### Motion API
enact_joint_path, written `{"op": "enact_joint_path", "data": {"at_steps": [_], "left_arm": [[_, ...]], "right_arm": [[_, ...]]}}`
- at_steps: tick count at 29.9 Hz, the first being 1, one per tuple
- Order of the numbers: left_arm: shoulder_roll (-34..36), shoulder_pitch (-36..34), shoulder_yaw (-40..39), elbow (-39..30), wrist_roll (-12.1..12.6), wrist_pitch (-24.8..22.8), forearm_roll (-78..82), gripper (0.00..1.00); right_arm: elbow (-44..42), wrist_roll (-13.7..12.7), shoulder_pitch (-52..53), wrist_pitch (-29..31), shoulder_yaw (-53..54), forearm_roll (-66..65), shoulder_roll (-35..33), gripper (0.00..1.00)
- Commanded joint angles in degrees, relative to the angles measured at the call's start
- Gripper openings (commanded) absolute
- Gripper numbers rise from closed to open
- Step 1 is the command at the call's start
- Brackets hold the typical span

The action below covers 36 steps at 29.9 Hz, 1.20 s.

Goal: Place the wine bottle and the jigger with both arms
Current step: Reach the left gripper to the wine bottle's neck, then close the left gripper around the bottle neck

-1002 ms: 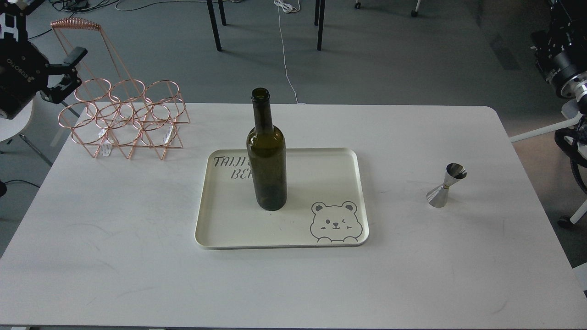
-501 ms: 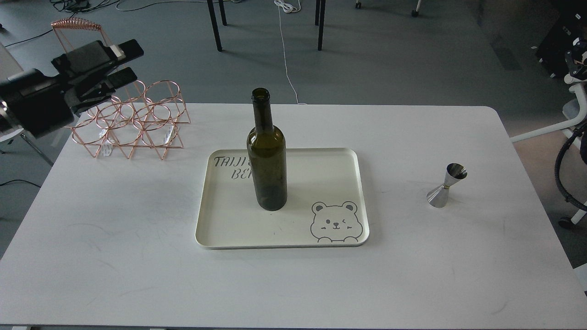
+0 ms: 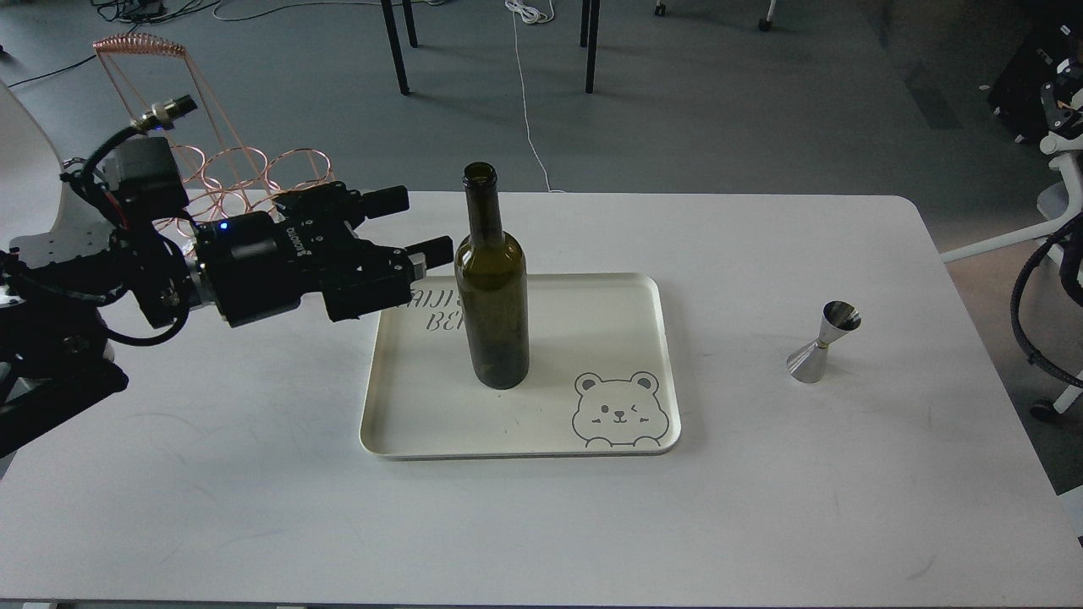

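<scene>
My left end effector [image 3: 419, 227] was spread wide, holding nothing, w/ one finger [image 3: 385, 200] farther back and one finger [image 3: 429, 251] nearer me. The wine bottle [image 3: 492, 288] stood straight up on the tray [image 3: 592, 338], just to the right of the end effector, very near the front fingertip; I couldn't tell if they touched. The bottle's long axis ran up & down, and the end effector came at it sideways, about level w/ the shoulder of the bottle. I judged a short push to the right would put the bottle between the fingers.

The jigger [image 3: 823, 342] stood on the desk [image 3: 761, 507] far off to the right of that end effector, well apart from the tray. My right end effector wasn't in view, so the left arm was the near one for the bottle; the jigger looked like a job for the right arm.
</scene>
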Motion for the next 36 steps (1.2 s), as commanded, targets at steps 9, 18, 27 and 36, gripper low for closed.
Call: {"op": "enact_joint_path", "data": {"at_steps": [9, 18, 27, 36], "left_arm": [[-10.1, -0.7, -0.8, 6.5, 4.8, 1.4, 6.4, 0.92], [-10.6, -1.0, -0.9, 7.8, 4.9, 2.2, 6.5, 0.78], [-11.6, -1.8, -0.9, 9.3, 4.9, 2.2, 6.5, 0.69], [-11.8, -1.8, -0.7, 9.3, 4.8, 2.2, 6.5, 0.31]], "right_arm": [[-0.6, 0.0, -0.7, 0.0, -0.3, -0.1, 0.2, 0.97], [-0.6, 0.0, -0.8, 0.0, -0.4, -0.1, 0.2, 0.97], [-0.6, 0.0, -0.7, 0.0, -0.1, -0.1, 0.2, 0.97], [-0.6, 0.0, -0.7, 0.0, -0.2, -0.1, 0.2, 0.98]]}}
